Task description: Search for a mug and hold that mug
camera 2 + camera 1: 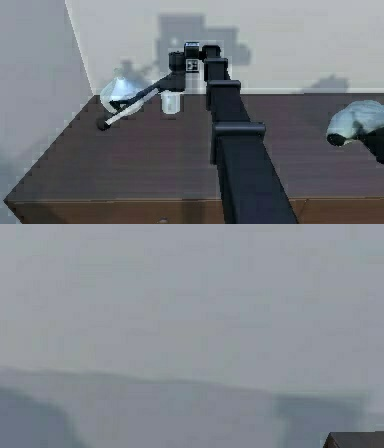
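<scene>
Arm side view first, nearest stuff up: the dark wood counter (90, 165) runs across the whole bottom, and the arm (240, 150) comes in from 6 o'clock as a chunky dark bar heading up toward 12. Out at 3 o'clock, well apart from everything else, a rounded grey-white thing (352, 124) lies on the counter; honestly can't tell what it is. Further back, around 10 o'clock, there's a silvery dome (124, 90) with the pincer's dark finger (135, 105) slanting down in front of it toward 8 o'clock. It looks kinda like a desk lamp, no promises. Just beside the finger's upper end, at roughly 11 o'clock, a small pale cup (171, 102) stands upright near the counter's back edge, and that's my best candidate for the mug. The pincer (178, 70) reaches down and left from the arm's far end, its tip left of the cup, in front of the dome. Whether it's touching the cup, I can't tell. With the cup standing right there, I also can't tell what the fingers are doing or whether it's holding anything. Behind all that is a plain pale wall (300, 40). Forward view: a dark corner (352, 440) of something pokes in at 5 o'clock, and past it is a grey wall (190, 314).
</scene>
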